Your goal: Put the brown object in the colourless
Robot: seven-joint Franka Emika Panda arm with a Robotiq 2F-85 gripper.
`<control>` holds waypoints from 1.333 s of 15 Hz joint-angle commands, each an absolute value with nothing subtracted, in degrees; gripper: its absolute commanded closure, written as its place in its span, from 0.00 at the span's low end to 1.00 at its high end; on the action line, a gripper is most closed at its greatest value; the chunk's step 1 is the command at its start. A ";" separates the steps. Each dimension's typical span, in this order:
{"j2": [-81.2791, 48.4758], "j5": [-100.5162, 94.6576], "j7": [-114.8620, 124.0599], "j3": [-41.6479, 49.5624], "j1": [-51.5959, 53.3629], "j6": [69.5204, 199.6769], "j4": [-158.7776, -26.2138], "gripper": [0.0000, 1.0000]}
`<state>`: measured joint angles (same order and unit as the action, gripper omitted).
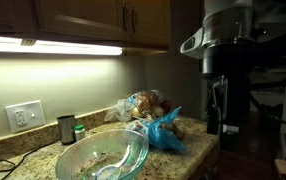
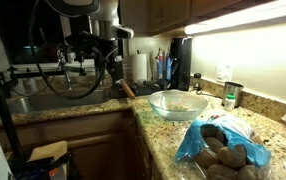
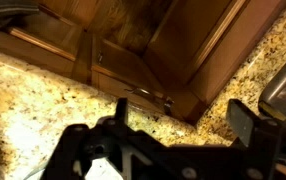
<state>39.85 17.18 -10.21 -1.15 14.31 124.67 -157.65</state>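
On a speckled granite kitchen counter lit by an under-cabinet strip light, a clear glass bowl sits just beside an open blue plastic bag that holds several rounded brown objects. Both exterior views show the brown objects lying inside the bag, none of them in the bowl. The gripper hangs in the air off the counter's edge, apart from both bag and bowl. In the wrist view its jaws stand wide with nothing between them, over the counter edge and the wooden cabinet doors below. A metal cup stands behind the bowl near a wall outlet, and an exterior view shows a sink farther along the counter.
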 commanded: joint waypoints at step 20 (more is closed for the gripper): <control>38.69 12.15 -10.38 -0.86 10.35 123.70 -156.32 0.00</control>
<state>39.70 14.77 -10.21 -1.11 12.23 124.68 -157.47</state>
